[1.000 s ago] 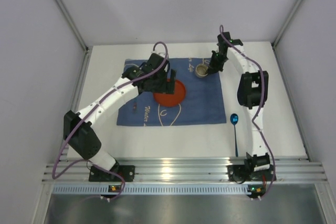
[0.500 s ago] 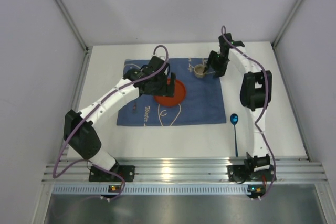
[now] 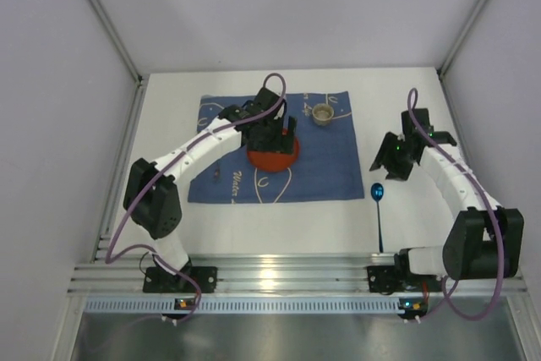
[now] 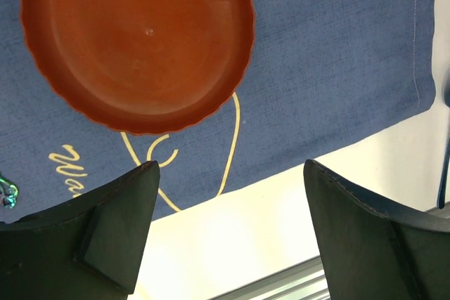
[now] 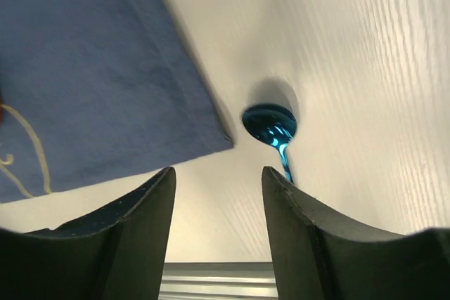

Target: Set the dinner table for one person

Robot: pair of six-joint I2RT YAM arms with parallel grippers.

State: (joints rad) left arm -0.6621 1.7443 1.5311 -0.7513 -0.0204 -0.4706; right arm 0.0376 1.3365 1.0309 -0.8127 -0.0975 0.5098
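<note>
1. Counter point(image 3: 423, 217): white, flat, carries all items. A ribbed aluminium rail point(image 3: 287, 276) runs along its near edge, by the arm bases.

2. Blue cloth point(image 3: 325, 166): lies flat on the counter, left of ctr. On it:
- red plate point(image 3: 275, 158), approx. at cloth ctr;
- cup point(image 3: 323, 113), upright, near the cloth's far right corner, apart from the plate.

3. Blue spoon point(image 3: 378, 200): lies on bare counter just beside the cloth's right edge and does not touch it. Bowl toward the far side, handle toward the rail.

4. L fingers point(image 4: 105, 237): spread apart, released, nothing btwn them.
- Top view: L arm reaches over the cloth, w/ the fingers above the plate.
- L wrist view: the plate sits beyond the tips, offset toward the finger on the view's left. The gap frames the cloth's edge and a strip of bare counter.
- No contact w/ plate, cloth or counter is visible.

5. R fingers point(image 5: 119, 244): spread apart, released, empty.
- Top view: they hang over bare counter right of the cloth, w/ the spoon on their near side.
- R wrist view: bare counter fills the gap. The spoon bowl lies beyond the tips, approx. in line w/ the inner edge of the finger on the view's right. The cloth corner lies ahead of the gap.
- No contact w/ the counter or spoon is visible.
</note>
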